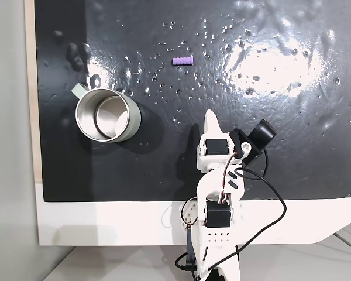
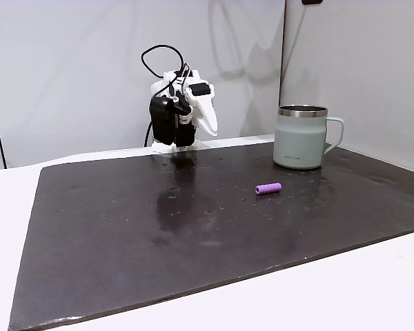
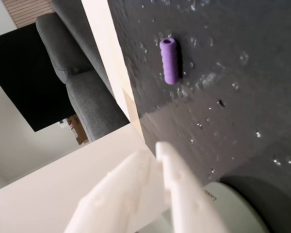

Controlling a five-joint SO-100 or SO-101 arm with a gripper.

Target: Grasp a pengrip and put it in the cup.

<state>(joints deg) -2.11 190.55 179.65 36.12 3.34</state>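
The pengrip (image 1: 183,61) is a small purple ribbed cylinder lying flat on the black mat, far from the arm; it also shows as the pengrip (image 2: 268,188) and the pengrip (image 3: 169,60). The cup (image 1: 108,115) stands upright with its steel inside showing and its handle pointing away from the arm; in the side fixed view the cup (image 2: 300,136) is behind the pengrip. My gripper (image 1: 210,119) is out low over the mat, shut and holding nothing, well short of both things. Its white fingers (image 3: 136,179) lie pressed together.
The black mat (image 1: 281,146) covers most of a white table (image 1: 105,222). Its surface has small bumps and glare. The arm's base and cables (image 1: 269,193) sit at the mat's near edge. A grey sofa (image 3: 72,63) shows beyond the table in the wrist view.
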